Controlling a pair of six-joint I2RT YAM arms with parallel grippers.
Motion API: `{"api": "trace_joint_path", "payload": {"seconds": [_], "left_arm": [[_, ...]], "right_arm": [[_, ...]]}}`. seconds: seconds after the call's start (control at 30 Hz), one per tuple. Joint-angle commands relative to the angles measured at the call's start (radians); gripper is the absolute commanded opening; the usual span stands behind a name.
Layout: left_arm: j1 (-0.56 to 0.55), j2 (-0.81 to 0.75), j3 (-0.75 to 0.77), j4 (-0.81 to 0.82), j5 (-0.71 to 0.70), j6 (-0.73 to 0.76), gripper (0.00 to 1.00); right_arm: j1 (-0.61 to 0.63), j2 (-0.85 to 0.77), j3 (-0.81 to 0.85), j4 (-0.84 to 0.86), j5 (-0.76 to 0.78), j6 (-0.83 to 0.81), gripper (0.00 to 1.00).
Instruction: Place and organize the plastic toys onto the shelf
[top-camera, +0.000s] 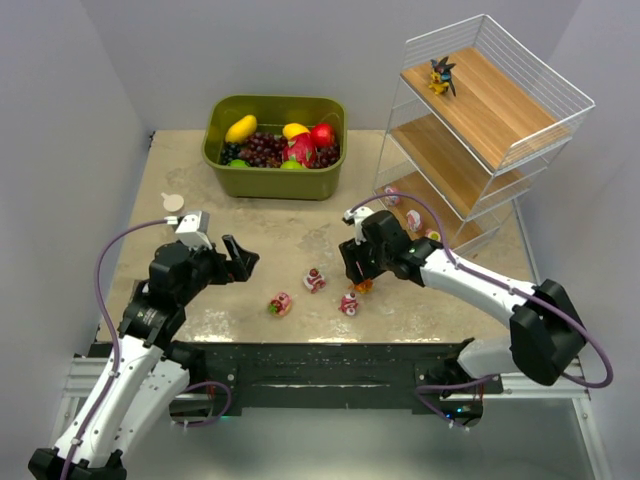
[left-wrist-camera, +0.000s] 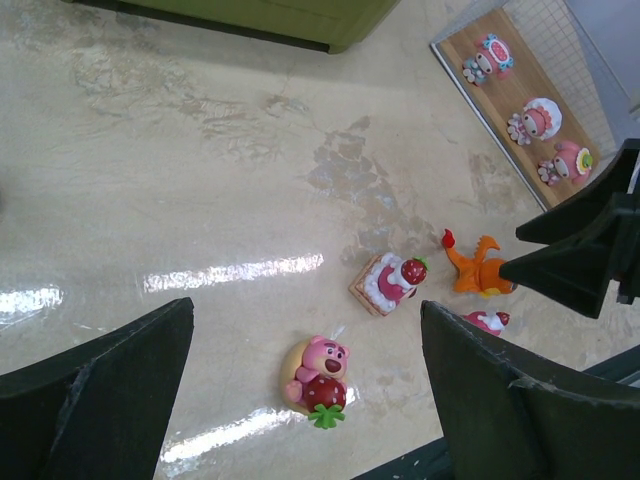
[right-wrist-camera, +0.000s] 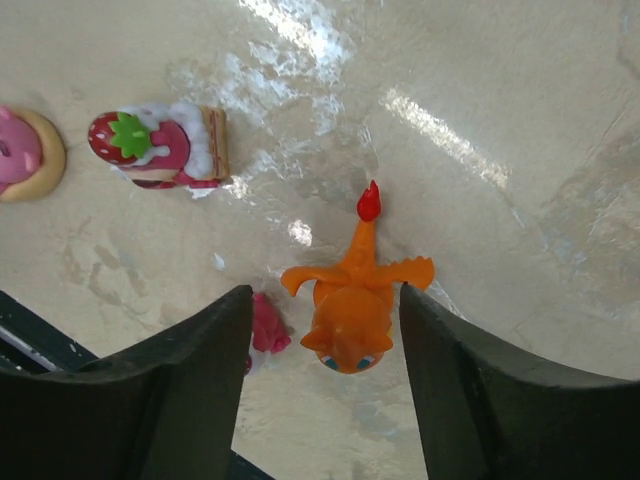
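Now: right hand (right-wrist-camera: 322, 292) astride orange creature (right-wrist-camera: 348, 310), fingers apart, not clamped.
Creature sits on table (right-wrist-camera: 500, 120) btw the two fingers, head toward wrist, tail flame pointing away; clear gap at one wing. Small pink toy (right-wrist-camera: 268, 325) just beside it. Left hand (left-wrist-camera: 305, 320) spread wide, empty, well apart. Shelf (top-camera: 480, 110) at far right w/ dark spiky toy (top-camera: 441, 76) on top tier.

Orange creature (right-wrist-camera: 352, 315): lies flat between the jaws of the right gripper (right-wrist-camera: 325, 300), flame-tipped tail pointing away (gap on one side). Small pink figure (right-wrist-camera: 268, 330) just beside one jaw. Strawberry cake toy (right-wrist-camera: 165, 148) farther out, standing upright. Pink bear (left-wrist-camera: 318, 372) below the left gripper (left-wrist-camera: 305, 310). Shelf (top-camera: 480, 130) well beyond both: three pink-white figurines (left-wrist-camera: 535, 120) on the lowest tier, dark spiky creature (top-camera: 441, 76) on top.
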Motion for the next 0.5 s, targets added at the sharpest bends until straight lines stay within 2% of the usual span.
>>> {"api": "trace_joint_path", "payload": {"seconds": [0.0,0.17,0.47], "left_arm": [[0.0,-0.002,-0.001,0.034,0.021,0.011,1.0],[0.002,-0.002,0.0,0.034,0.022,0.011,0.99],[0.002,-0.005,0.0,0.035,0.022,0.011,1.0]], "right_arm": [[0.005,0.005,-0.004,0.058,0.028,-0.013,0.66],[0.006,0.046,-0.014,0.041,0.069,0.0,0.74],[0.005,0.063,-0.066,0.047,0.163,0.11,0.74]]}}
